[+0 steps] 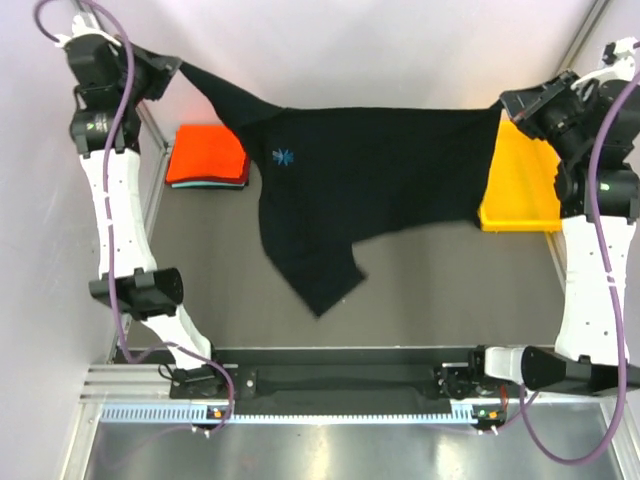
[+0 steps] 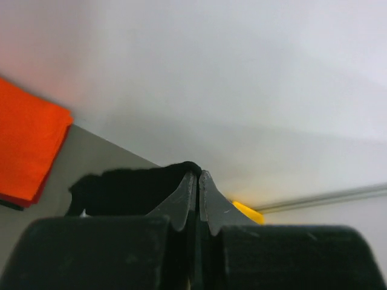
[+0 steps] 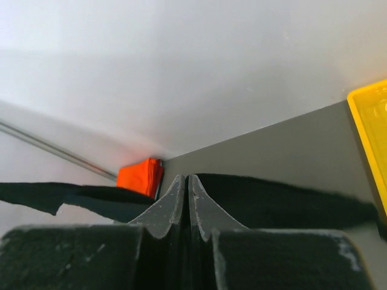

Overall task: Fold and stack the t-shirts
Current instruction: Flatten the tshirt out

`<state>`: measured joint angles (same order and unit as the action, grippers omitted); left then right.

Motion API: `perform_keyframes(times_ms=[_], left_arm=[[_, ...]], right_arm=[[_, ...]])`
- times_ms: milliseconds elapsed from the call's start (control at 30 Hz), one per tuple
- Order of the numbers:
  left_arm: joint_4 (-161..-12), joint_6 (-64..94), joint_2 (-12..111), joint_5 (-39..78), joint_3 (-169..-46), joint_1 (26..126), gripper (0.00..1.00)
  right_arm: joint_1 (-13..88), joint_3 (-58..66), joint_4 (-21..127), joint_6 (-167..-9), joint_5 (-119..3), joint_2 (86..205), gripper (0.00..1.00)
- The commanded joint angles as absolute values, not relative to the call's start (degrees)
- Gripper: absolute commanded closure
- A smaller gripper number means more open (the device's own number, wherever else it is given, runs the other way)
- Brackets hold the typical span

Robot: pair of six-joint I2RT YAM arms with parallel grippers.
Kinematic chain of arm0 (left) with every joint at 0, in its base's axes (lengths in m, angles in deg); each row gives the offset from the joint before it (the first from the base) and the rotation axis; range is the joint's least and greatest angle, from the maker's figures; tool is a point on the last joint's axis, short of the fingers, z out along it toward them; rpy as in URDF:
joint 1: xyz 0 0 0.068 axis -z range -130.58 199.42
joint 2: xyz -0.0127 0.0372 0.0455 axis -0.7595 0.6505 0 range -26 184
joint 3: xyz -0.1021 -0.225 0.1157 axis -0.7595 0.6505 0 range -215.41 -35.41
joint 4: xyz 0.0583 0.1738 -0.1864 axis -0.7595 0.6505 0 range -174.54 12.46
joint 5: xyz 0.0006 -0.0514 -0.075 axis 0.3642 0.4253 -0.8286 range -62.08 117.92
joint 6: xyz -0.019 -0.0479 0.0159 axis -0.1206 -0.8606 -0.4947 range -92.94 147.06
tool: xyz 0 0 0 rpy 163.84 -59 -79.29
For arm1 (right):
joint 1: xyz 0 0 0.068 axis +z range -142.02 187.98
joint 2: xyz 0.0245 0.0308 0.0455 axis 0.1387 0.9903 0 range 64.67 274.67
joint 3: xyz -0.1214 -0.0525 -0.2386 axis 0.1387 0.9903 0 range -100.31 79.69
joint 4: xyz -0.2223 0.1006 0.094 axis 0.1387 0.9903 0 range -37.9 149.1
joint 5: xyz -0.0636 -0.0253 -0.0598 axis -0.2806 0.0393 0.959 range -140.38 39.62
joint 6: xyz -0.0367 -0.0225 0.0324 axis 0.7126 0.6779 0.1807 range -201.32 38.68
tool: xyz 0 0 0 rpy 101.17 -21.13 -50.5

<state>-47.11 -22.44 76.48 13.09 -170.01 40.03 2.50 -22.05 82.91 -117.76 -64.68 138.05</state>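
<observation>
A black t-shirt (image 1: 370, 170) with a small blue chest mark hangs stretched between my two grippers above the grey table, one sleeve drooping toward the front. My left gripper (image 1: 172, 68) is shut on its far left corner; in the left wrist view the black cloth (image 2: 130, 187) is pinched between the closed fingers (image 2: 181, 199). My right gripper (image 1: 508, 105) is shut on its right edge; the right wrist view shows cloth (image 3: 272, 199) running past the closed fingers (image 3: 199, 205). A folded orange-red shirt (image 1: 208, 152) lies on a teal one (image 1: 210, 185) at the back left.
A yellow plastic tray (image 1: 525, 180) stands at the back right, partly under the shirt's right edge. The folded stack also shows in the left wrist view (image 2: 27, 145) and the right wrist view (image 3: 140, 175). White walls close the back and sides.
</observation>
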Motion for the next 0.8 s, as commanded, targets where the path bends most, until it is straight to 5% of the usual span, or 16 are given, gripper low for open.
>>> perform_keyframes(times_ms=[0, 300, 533, 767], left_arm=[[-54.3, -21.5, 61.0, 12.8, -167.9, 40.6, 1.00], [-45.3, -17.8, 33.2, 17.9, -153.8, 40.8, 1.00], [-41.4, -19.5, 23.3, 36.1, -163.4, 43.0, 1.00], [-46.8, -19.4, 22.7, 39.7, -166.6, 47.1, 1.00]], right_arm=[[2.4, -23.9, 84.3, -115.7, -64.1, 131.1, 1.00], [2.4, -22.2, 100.1, -114.6, -60.0, 110.1, 1.00], [2.4, -25.8, 103.7, -114.4, -60.1, 100.3, 1.00], [2.4, -36.1, 106.2, -117.5, -60.3, 102.4, 1.00]])
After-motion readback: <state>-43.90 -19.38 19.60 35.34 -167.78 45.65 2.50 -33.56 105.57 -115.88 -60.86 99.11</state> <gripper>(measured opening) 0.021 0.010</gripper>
